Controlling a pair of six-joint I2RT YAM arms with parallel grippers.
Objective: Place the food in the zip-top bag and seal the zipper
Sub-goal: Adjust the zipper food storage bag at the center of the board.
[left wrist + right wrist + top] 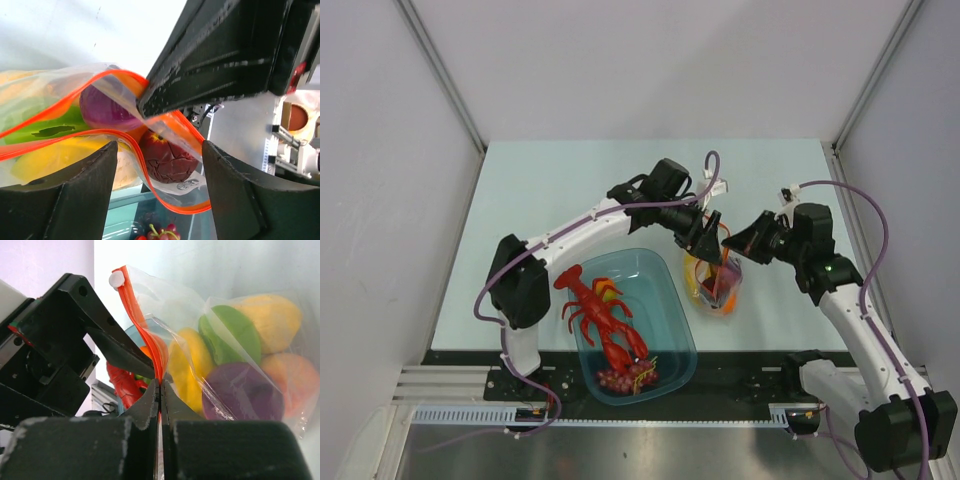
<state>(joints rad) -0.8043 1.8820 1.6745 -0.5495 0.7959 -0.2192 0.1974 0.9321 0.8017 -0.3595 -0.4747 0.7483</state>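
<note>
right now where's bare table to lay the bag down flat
The far table, between the back wall and both arms, is bare. So is the strip left of the left arm. Crowded: the near middle, where the tub with its lobster sits beside the bag.

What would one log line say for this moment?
food in zip-top bag | right gripper shut on zipper | left gripper open | zipper unsealed
</note>
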